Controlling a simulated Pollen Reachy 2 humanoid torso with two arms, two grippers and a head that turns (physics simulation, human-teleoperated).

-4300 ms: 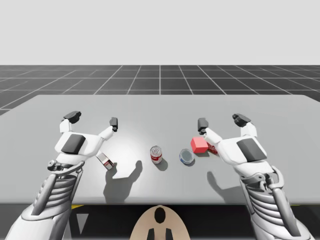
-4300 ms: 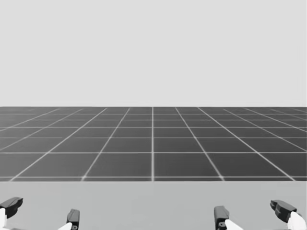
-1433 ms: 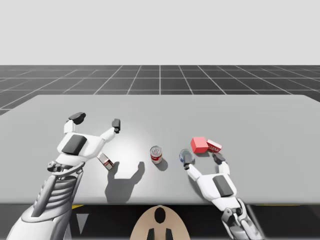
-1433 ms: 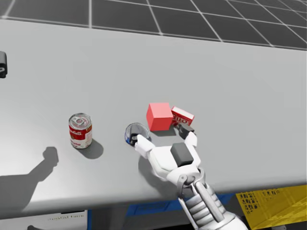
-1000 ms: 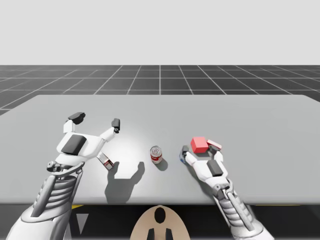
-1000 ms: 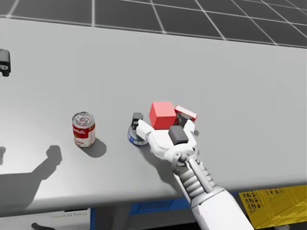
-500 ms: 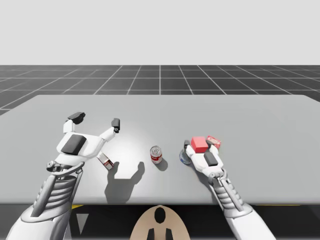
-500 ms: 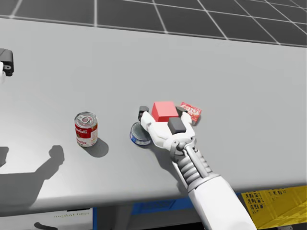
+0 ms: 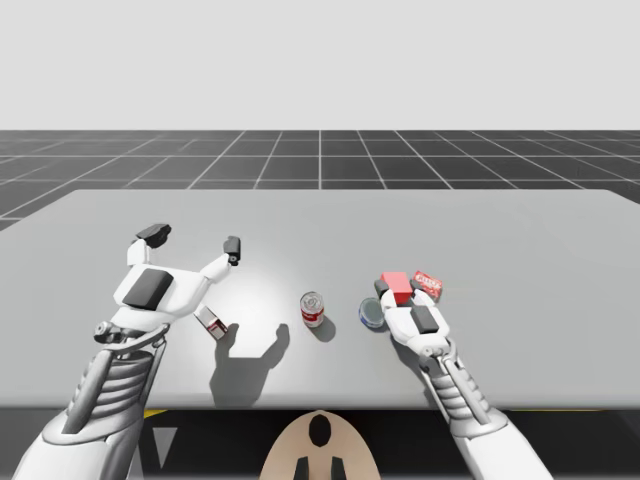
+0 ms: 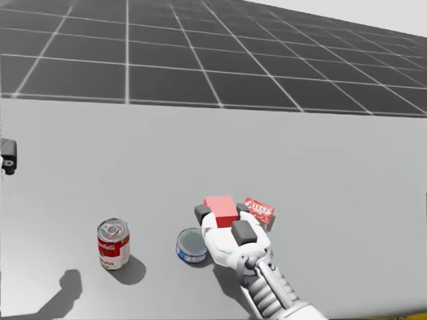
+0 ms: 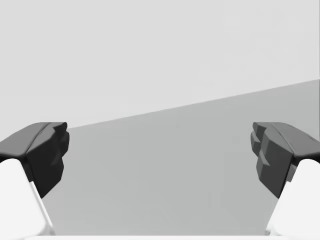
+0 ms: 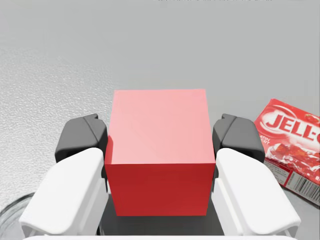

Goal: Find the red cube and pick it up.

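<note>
Pads [image 12: 84, 136] of my right jaws press the red cube [image 12: 158, 150] from both sides, pinching it low on the worktop [image 9: 540, 250]. It sits between a flat blue tin [image 10: 192, 244] and a small red box [image 10: 259, 212], both just beside it. Best to lift straight up with a firm grip, so neither neighbour gets dragged along. Left jaws hang spread, well apart.

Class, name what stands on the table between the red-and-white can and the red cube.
A low blue tin stands between the red-and-white can and the red cube, seen in the high view.
</note>
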